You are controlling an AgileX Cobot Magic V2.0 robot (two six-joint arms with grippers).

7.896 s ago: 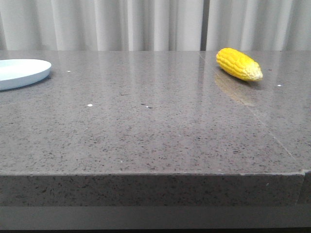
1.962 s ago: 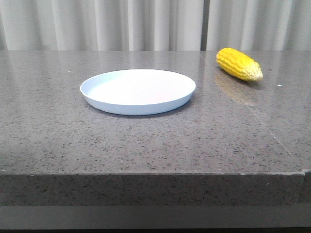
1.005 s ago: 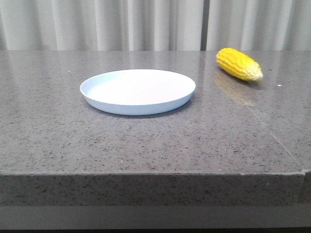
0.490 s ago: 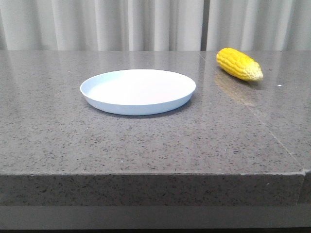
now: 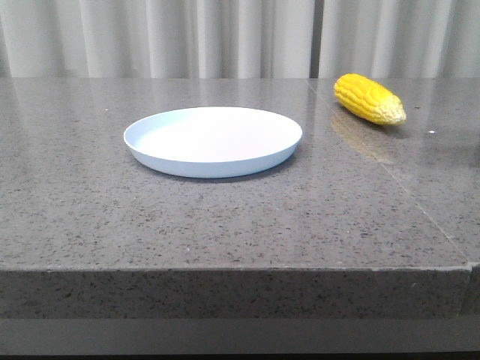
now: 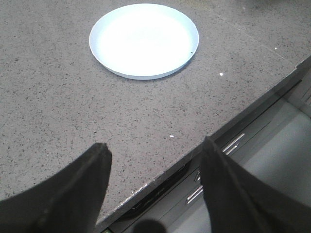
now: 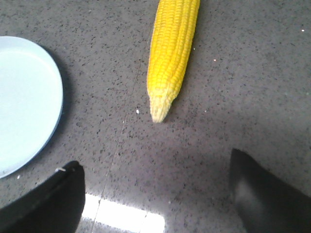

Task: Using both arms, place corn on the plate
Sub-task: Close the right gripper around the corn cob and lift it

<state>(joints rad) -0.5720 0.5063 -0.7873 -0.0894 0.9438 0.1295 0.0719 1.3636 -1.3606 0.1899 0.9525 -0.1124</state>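
The yellow corn (image 5: 369, 99) lies on the grey stone table at the far right, its paler tip toward the front right. The pale blue-white plate (image 5: 213, 139) sits empty near the table's middle. In the right wrist view the corn (image 7: 172, 53) lies ahead of my open, empty right gripper (image 7: 154, 167), its tip pointing at the gap, with the plate's edge (image 7: 29, 102) to one side. My left gripper (image 6: 154, 150) is open and empty over the table's front edge, the plate (image 6: 144, 40) well ahead of it. Neither gripper shows in the front view.
The table's front edge (image 5: 240, 270) runs across the front view, with grey curtains (image 5: 225, 37) behind the table. In the left wrist view, drawers with metal handles (image 6: 233, 144) lie below the table edge. A seam (image 5: 405, 187) runs through the tabletop at the right.
About eight seconds ago the plate sat at the far left edge; it now rests near the middle. Over the last two seconds plate and corn have not moved. A faint shadow has appeared at the right edge.
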